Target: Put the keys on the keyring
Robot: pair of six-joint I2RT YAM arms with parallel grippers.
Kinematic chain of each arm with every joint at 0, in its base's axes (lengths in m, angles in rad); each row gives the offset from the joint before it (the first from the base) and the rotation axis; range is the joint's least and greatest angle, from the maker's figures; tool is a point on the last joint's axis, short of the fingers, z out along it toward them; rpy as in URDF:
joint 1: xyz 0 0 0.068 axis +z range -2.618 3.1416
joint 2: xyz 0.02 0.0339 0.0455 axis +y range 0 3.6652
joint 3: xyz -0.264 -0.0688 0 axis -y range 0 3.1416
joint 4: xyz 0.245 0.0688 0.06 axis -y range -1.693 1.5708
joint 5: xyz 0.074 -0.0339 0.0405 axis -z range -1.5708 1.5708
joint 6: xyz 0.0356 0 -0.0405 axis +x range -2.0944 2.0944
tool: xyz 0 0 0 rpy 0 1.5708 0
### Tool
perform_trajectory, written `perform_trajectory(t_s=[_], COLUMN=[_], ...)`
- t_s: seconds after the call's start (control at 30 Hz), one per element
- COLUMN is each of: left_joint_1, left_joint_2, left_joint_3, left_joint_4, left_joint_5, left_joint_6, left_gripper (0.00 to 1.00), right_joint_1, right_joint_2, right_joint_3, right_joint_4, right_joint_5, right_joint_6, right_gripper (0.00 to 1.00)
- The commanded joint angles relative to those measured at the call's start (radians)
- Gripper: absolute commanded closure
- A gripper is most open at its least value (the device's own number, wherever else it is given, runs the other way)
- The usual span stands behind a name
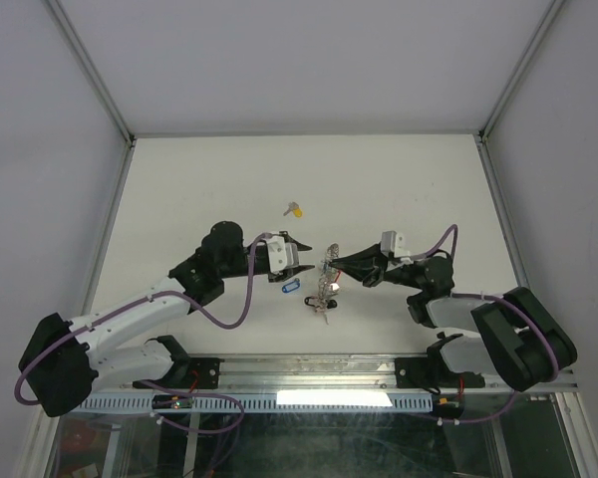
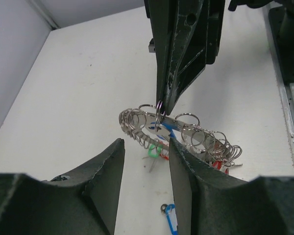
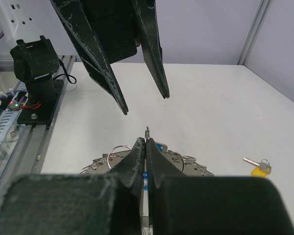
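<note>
The right gripper [image 3: 146,143] is clamped tight, its two black fingertips pressed together on one of the small rings at the top of the keyring [image 2: 186,133]. This big silver hoop is crowded with little rings, with green and red tags hanging under it. It sits near the middle of the table's [image 1: 199,189] width, closer to the near edge than the far one. I cannot tell whether its underside touches the surface. The left gripper [image 3: 143,102] faces it from the other side with its jaws spread and nothing between them, tips just short of the hoop. The blue-tagged key [image 2: 170,219] lies flat on the table just below that gripper, on the left side of the keyring and apart from it. The yellow-tagged key [image 3: 258,168] lies alone further toward the far edge, well apart from both grippers. The tabletop is plain matt white, with a few faint dark specks and soft shadows under the arms. Pale grey walls [image 1: 309,60] close it in on the far side and both flanks, with slim aluminium posts [image 1: 90,70] running up from the far corners. Along the near edge runs a metal rail [image 1: 309,373] where both arm bases are bolted, with purple cables looping from them.
</note>
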Motion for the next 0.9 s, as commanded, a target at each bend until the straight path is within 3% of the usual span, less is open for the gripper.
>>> perform_trajectory(t_s=[0.0, 0.23, 0.87], left_joint_1=[0.013, 0.025, 0.029], left_joint_2=[0.006, 0.062, 0.159], left_joint_3=[-0.009, 0.031, 0.112], left_joint_4=[0.2, 0.158, 0.071], left_joint_5=[0.124, 0.188, 0.238], left_joint_6=[-0.047, -0.007, 0.065], left_gripper=[0.6, 0.7, 0.72], right_joint_1=[-0.021, -0.035, -0.039], right_joint_2=[-0.021, -0.023, -0.03], right_joint_3=[0.003, 0.008, 0.019], right_joint_4=[0.155, 0.156, 0.156], right_joint_5=[-0.035, -0.053, -0.083], right_joint_6=[0.019, 0.024, 0.039], right_gripper=[1.0, 1.0, 1.0])
